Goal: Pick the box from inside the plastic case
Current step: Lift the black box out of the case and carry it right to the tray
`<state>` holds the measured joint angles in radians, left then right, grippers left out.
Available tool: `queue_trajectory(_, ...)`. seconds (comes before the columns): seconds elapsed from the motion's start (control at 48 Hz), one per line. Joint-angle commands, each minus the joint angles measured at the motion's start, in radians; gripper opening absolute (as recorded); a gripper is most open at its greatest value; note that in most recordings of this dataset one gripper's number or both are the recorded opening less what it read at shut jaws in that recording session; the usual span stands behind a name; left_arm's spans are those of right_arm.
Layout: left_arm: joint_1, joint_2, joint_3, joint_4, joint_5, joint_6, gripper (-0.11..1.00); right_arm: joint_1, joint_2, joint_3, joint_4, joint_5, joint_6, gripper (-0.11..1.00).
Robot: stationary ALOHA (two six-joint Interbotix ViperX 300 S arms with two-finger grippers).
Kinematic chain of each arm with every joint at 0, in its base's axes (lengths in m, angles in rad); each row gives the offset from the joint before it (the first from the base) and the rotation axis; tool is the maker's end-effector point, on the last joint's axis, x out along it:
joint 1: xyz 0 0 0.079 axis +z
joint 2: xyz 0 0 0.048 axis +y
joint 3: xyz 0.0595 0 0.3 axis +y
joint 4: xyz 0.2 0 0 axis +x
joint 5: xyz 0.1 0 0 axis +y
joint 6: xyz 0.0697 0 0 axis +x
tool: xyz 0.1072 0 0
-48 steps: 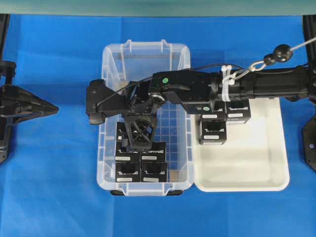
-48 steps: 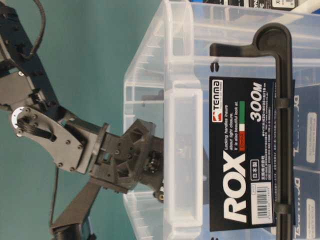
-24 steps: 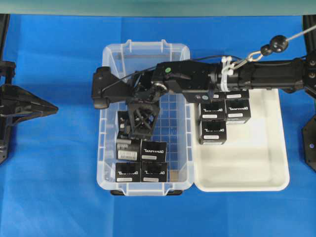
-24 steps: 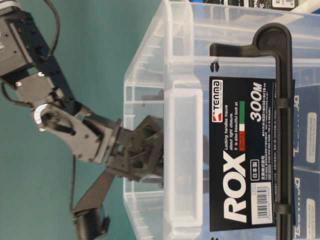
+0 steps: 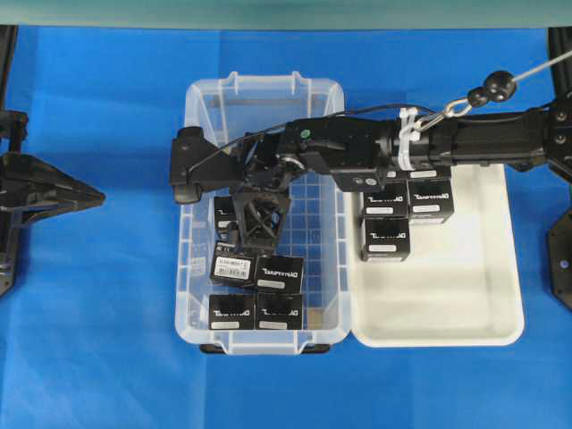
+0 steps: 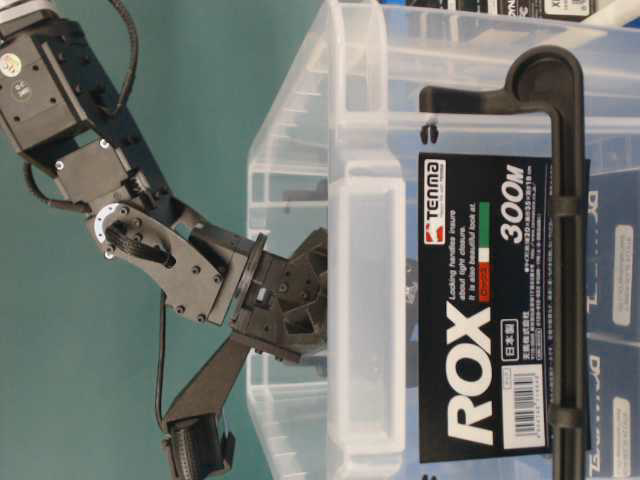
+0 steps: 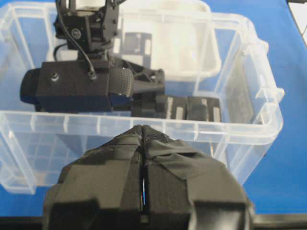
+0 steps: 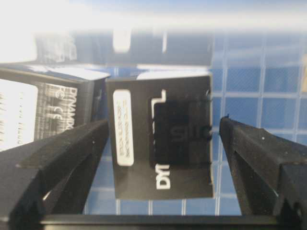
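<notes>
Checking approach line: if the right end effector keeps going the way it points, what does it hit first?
Likely the box framed between the open right end effector fingers, inside the plastic case; remaining depth is unclear.

Right end effector now farther back in the plastic case; barcode-stickered box uncovered.

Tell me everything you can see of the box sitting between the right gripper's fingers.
The box is a small black carton, apparently card, with white lettering partly visible and a narrow white label strip on its top face. It lies flat on the grid bottom of the plastic case, another black box close at one side. The right gripper straddles it with jaws open; a gap shows on each side, so neither finger touches it. From overhead the gripper hides it.
</notes>
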<state>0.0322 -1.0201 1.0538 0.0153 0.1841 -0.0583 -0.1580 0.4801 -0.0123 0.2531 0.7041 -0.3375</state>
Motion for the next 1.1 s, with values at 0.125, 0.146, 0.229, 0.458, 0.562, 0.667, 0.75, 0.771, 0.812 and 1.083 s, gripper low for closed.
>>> queue_trajectory(0.125,0.000,0.005,-0.028,0.002,-0.005,0.002,-0.06,0.005,0.000,-0.003,0.000,0.014,-0.003,0.66)
queue_trajectory(0.146,0.000,0.005,-0.028,0.002,-0.005,0.002,-0.06,0.005,-0.002,-0.003,0.000,0.014,-0.003,0.61)
queue_trajectory(0.229,0.000,0.005,-0.028,0.002,-0.006,0.002,-0.06,0.003,-0.014,-0.006,0.000,0.015,-0.003,0.60)
queue_trajectory(0.458,0.000,0.005,-0.029,0.002,-0.006,0.000,-0.06,-0.037,-0.098,-0.009,0.000,0.038,0.011,0.60)
queue_trajectory(0.562,0.000,0.005,-0.028,0.002,-0.006,0.000,-0.06,-0.067,-0.155,-0.012,0.000,0.064,0.011,0.60)
queue_trajectory(0.667,0.000,0.003,-0.028,0.002,-0.006,0.000,-0.06,-0.101,-0.225,-0.021,0.000,0.103,0.012,0.60)
queue_trajectory(0.75,0.000,0.003,-0.028,0.002,-0.005,0.000,-0.06,-0.129,-0.307,-0.031,0.000,0.172,0.012,0.60)
queue_trajectory(0.771,0.000,0.005,-0.029,0.002,-0.005,0.002,-0.06,-0.135,-0.327,-0.032,0.000,0.192,0.012,0.60)
queue_trajectory(0.812,0.000,0.003,-0.028,0.002,-0.005,0.000,-0.06,-0.146,-0.368,-0.032,0.000,0.230,0.012,0.60)
queue_trajectory(1.083,0.003,0.005,-0.028,0.002,-0.005,0.002,-0.06,-0.170,-0.637,0.087,0.000,0.440,0.018,0.60)
